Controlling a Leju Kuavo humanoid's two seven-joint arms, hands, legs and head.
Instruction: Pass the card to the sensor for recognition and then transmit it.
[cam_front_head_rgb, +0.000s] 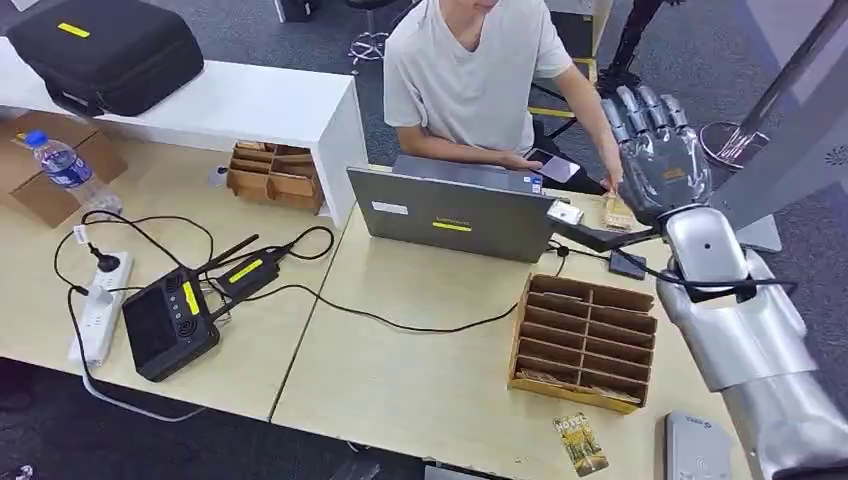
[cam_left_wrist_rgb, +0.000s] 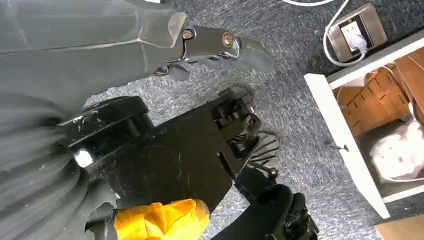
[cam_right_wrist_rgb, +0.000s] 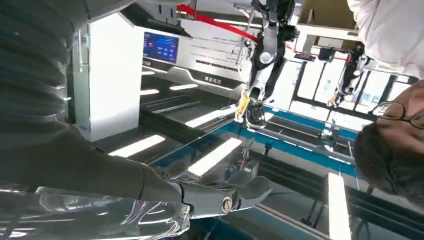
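- My right hand (cam_front_head_rgb: 655, 150) is reaching out over the far right edge of the table (cam_front_head_rgb: 420, 380), raised toward the person (cam_front_head_rgb: 475, 70) seated behind the laptop (cam_front_head_rgb: 455, 215).
- A card (cam_front_head_rgb: 619, 212) is showing just at the lower edge of that hand, with the person's fingertips touching or nearly touching it; I am judging that the hand is open and no longer holding it.
- The fingers of the right hand are standing straight and slightly apart (the right wrist view is showing the thumb (cam_right_wrist_rgb: 235, 195) extended, with the card out of its sight).
- My left hand (cam_left_wrist_rgb: 215, 47) is hanging beside my body above the carpet; its fingers appear to be lying together with nothing between them, yet I cannot tell its state with confidence.
- A grey sensor pad (cam_front_head_rgb: 697, 450) is lying at the near right corner of the table, with a second printed card (cam_front_head_rgb: 581, 443) just beside it and a wooden slotted organiser (cam_front_head_rgb: 585, 340) behind.
- Judgement on progress: the card is well apart from the sensor and at the person's reach, so the handover stage appears to be in hand.
- Outstanding, as I judge it: drawing my right hand back.
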